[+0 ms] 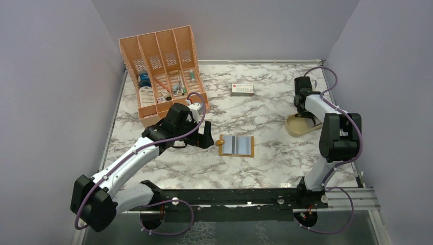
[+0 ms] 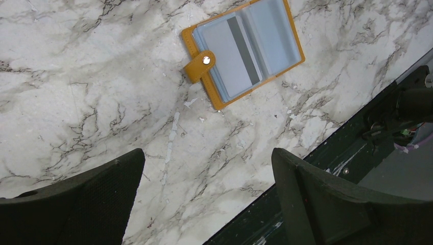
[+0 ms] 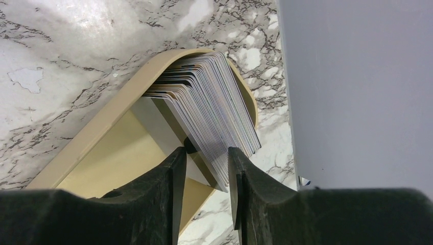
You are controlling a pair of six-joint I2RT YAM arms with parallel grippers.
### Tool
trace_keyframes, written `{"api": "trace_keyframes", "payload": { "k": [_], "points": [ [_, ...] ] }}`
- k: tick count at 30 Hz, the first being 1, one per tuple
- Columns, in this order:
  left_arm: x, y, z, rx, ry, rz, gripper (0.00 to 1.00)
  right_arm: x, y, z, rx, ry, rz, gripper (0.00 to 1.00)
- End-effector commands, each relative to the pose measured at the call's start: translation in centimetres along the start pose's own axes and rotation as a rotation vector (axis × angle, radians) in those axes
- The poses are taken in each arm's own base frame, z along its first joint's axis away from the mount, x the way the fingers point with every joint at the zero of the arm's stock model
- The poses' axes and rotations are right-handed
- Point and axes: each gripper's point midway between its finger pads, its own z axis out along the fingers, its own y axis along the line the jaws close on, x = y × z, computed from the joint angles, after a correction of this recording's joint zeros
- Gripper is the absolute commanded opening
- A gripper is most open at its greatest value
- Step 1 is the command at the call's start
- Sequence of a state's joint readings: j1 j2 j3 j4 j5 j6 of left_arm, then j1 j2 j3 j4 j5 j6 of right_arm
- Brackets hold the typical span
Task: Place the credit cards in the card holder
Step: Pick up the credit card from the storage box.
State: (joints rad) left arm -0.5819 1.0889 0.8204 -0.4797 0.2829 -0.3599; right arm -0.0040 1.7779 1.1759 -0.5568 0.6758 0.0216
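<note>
Mustard-orange folding card holder (image 1: 236, 146) lies open on marble table (image 1: 255, 107). Beside it left gripper (image 2: 207, 158), jaws wide, empty. Grey-silver credit cards (image 3: 214, 102) stacked on edge in tan oval dish (image 3: 97, 133). The right gripper (image 3: 207, 153) has jaws narrowed astride stack corner; cannot tell if gripping.

1 open lane of bare marble table (image 1: 270, 107) runs between card holder (image 1: 236, 146) and tan dish (image 1: 292, 129); orange organiser (image 1: 163, 66) blocks far left, white box (image 1: 242, 90) sits far centre, right wall (image 3: 357, 92) stands just beside the dish's credit cards (image 3: 204, 107).
</note>
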Motion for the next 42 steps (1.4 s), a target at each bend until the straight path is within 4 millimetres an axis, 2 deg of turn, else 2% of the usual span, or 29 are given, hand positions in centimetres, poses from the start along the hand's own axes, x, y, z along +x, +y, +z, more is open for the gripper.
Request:
{"api": "trace_keyframes", "payload": {
  "k": [1, 12, 15, 21, 24, 31, 33, 37, 42],
  "points": [
    [-0.3, -0.3, -0.1, 0.025, -0.02, 0.02, 0.98, -1.9, -1.5, -1.0, 0.021, -0.056, 0.067, 0.35],
    [-0.3, -0.3, -0.1, 0.025, -0.02, 0.02, 0.98, -2.0, -1.3, -1.3, 0.003, -0.059, 0.078, 0.25],
    [-0.3, -0.3, 0.0, 0.024, -0.019, 0.021, 0.98, -2.1, -1.3, -1.6, -0.011, -0.059, 0.088, 0.2],
    [-0.4, -0.3, -0.1, 0.024, -0.021, 0.02, 0.98, -2.1, -0.1, -3.1, -0.127, -0.049, 0.125, 0.02],
    [-0.3, -0.3, 0.0, 0.024, -0.017, 0.019, 0.97, -1.9, 0.5, -4.4, -0.208, -0.043, 0.14, 0.01],
    [-0.6, -0.5, 0.0, 0.029, -0.027, 0.007, 0.96, -1.6, 1.1, -8.3, -0.368, -0.058, 0.194, 0.01],
    [-0.7, -0.8, 0.0, 0.041, -0.029, -0.009, 0.96, -1.8, 1.9, -9.9, -0.464, -0.066, 0.215, 0.01],
    [-0.8, -2.4, 0.2, 0.13, -0.028, -0.056, 0.92, -2.3, 3.1, -14.1, -0.663, -0.132, 0.274, 0.01],
    [-1.3, -6.2, -0.1, 0.337, -0.036, -0.172, 0.84, -1.7, 6.5, -20.5, -1.008, -0.233, 0.303, 0.01]
  ]
}}
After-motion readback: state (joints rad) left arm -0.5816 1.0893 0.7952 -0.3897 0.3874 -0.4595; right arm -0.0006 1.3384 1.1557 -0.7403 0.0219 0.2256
